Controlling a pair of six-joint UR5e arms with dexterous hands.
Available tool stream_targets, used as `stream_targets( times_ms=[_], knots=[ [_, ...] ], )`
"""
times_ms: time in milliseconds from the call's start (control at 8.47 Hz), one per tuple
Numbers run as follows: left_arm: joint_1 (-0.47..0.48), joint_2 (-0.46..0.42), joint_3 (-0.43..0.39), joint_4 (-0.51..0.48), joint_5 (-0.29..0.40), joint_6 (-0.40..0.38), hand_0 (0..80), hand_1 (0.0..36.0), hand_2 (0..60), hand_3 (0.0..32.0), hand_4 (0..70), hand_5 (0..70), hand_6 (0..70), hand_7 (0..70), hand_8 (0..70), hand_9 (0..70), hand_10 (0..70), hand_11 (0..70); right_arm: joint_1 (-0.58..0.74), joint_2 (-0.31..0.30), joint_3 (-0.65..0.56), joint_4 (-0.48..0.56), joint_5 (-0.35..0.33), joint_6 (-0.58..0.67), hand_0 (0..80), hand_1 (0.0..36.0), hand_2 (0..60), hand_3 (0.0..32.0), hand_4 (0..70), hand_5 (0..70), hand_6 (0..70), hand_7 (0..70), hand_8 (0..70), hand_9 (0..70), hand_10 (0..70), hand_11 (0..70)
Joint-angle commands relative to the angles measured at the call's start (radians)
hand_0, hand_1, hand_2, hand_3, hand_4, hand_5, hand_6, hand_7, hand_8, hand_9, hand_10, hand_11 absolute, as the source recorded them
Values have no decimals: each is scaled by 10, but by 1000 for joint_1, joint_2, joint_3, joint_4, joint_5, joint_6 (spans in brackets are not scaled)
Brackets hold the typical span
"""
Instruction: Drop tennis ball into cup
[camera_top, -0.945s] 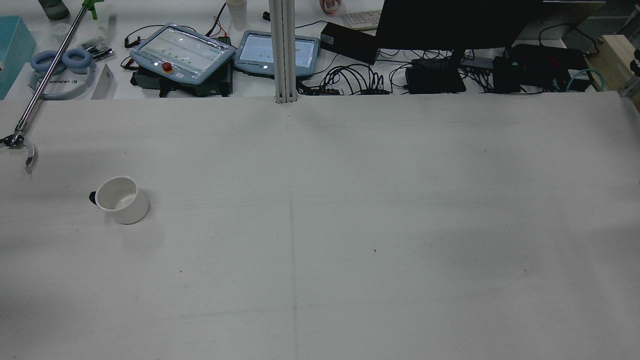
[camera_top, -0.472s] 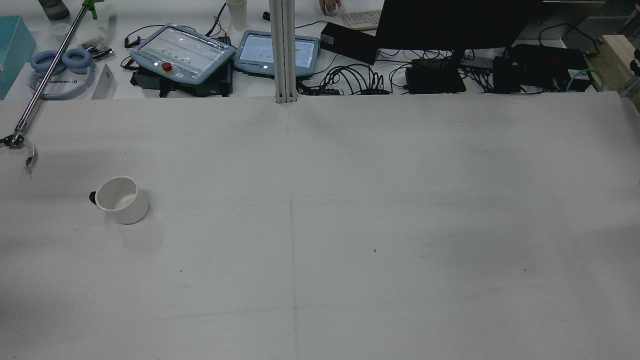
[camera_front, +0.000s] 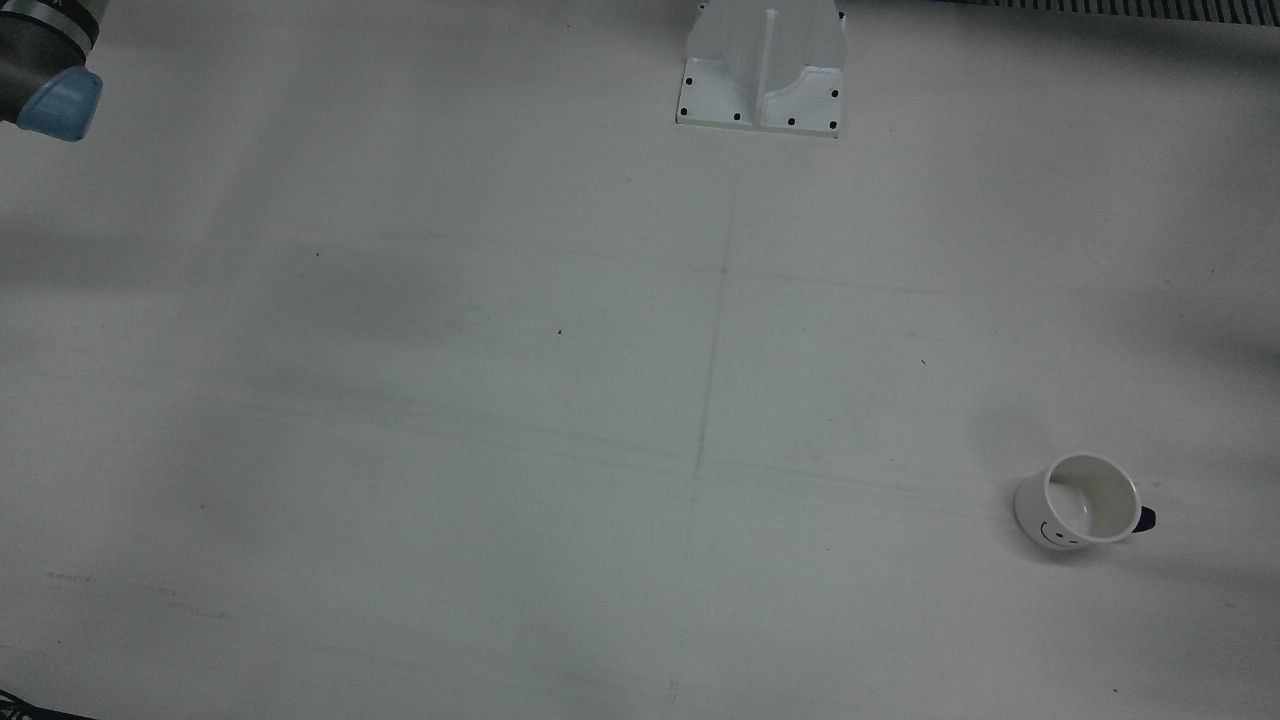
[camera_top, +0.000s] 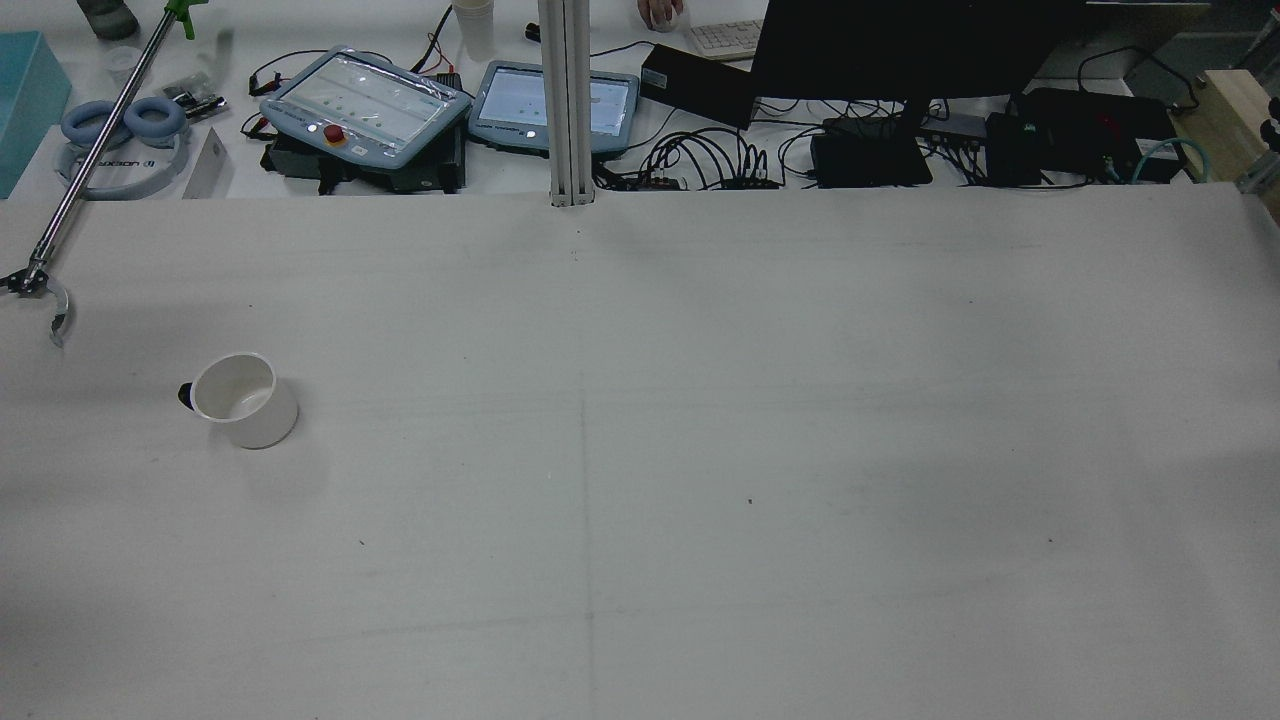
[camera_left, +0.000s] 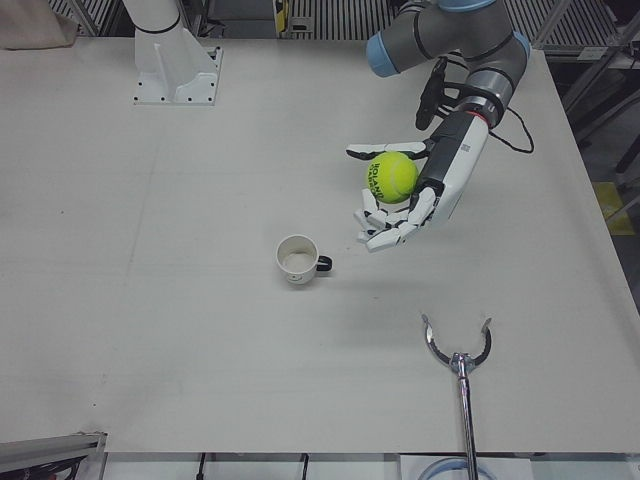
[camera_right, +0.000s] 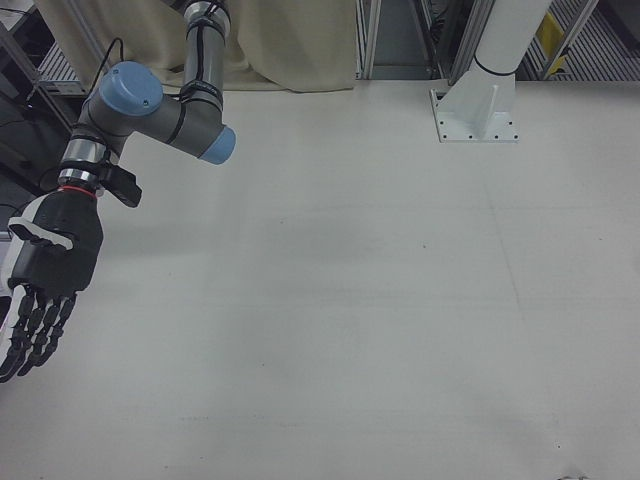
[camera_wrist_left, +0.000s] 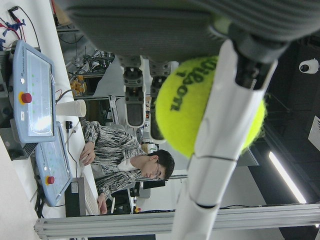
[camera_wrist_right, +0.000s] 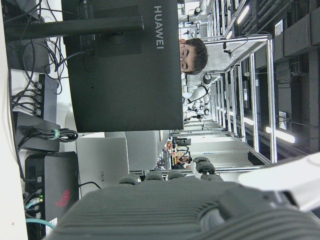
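A yellow-green tennis ball (camera_left: 392, 175) sits in my left hand (camera_left: 425, 195), held between its thumb and fingers above the table. In the left-front view the hand is to the right of and behind the white cup (camera_left: 297, 260). The left hand view shows the ball (camera_wrist_left: 200, 105) close up with a white finger (camera_wrist_left: 220, 150) across it. The cup stands upright and empty, also in the rear view (camera_top: 243, 400) and the front view (camera_front: 1085, 500). My right hand (camera_right: 40, 280) hangs open and empty, fingers nearly level, at the table's far side, far from the cup.
A metal grabber tool (camera_left: 458, 350) lies near the table edge, in front of and to the right of the cup; it also shows in the rear view (camera_top: 45, 290). A white pedestal (camera_front: 762, 65) stands at the robot's side. Teach pendants (camera_top: 365, 105) and a monitor (camera_top: 900, 45) lie beyond the table.
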Motion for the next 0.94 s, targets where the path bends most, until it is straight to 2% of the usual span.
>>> stream_targets(
  times_ms=[0,118,472,709,827],
  knots=[
    [-2,29,-4,-11,-1,-3,800,326,7,0,66,212,542,587,343,449,196,320,-1,0,0,0,0,0,0,0,0,0,0,0,0,0,0,0,0,0],
    [-2,34,0,-27,-1,-3,800,326,10,0,66,216,561,583,347,450,197,321,0,1,0,0,0,0,0,0,0,0,0,0,0,0,0,0,0,0],
    [-2,78,-32,-44,-1,-8,800,336,4,0,74,205,501,595,332,447,190,313,-1,0,0,0,0,0,0,0,0,0,0,0,0,0,0,0,0,0],
    [2,68,-32,-35,-1,-8,800,329,18,0,81,236,644,570,362,445,192,315,-1,1,0,0,0,0,0,0,0,0,0,0,0,0,0,0,0,0],
    [3,52,-32,-19,0,-8,800,331,17,0,86,232,645,577,362,446,192,314,0,1,0,0,0,0,0,0,0,0,0,0,0,0,0,0,0,0]
  ],
)
